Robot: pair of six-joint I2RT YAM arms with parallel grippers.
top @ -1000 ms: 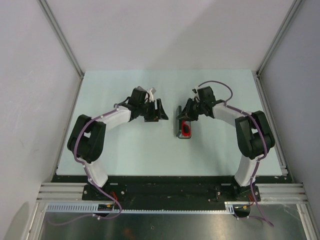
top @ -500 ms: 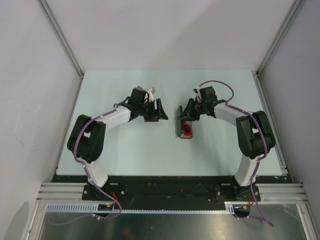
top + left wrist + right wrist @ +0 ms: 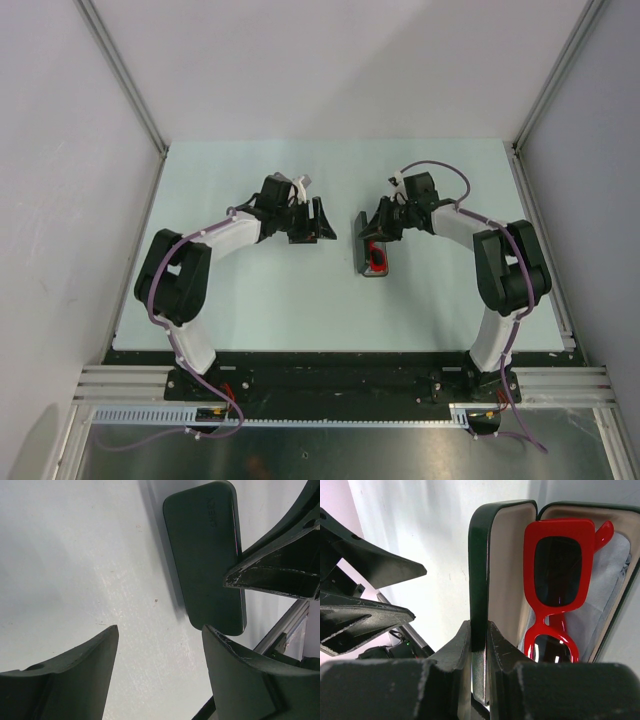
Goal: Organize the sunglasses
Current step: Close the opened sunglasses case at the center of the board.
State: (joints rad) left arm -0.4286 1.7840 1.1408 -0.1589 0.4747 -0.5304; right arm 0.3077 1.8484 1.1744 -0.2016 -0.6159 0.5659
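Note:
The red sunglasses point(image 3: 551, 621) lie folded in the open black case point(image 3: 377, 268), on a pale blue cloth point(image 3: 612, 575). From above only a bit of the sunglasses point(image 3: 375, 258) shows. My right gripper point(image 3: 479, 630) is shut on the edge of the case lid point(image 3: 479, 555), which stands upright. My left gripper point(image 3: 160, 630) is open and empty, hovering just left of the lid, whose black outer face point(image 3: 205, 555) it looks at. In the top view the left gripper point(image 3: 320, 222) and right gripper point(image 3: 368, 232) face each other across the lid.
The pale green table point(image 3: 250, 300) is walled in by white panels and metal posts. The right gripper's fingers point(image 3: 275, 575) show at the right of the left wrist view. The left gripper's fingers point(image 3: 375, 590) sit close to the lid's outer side.
My right wrist has shifted slightly to the right with the lid still in its grip. The left arm has not moved.

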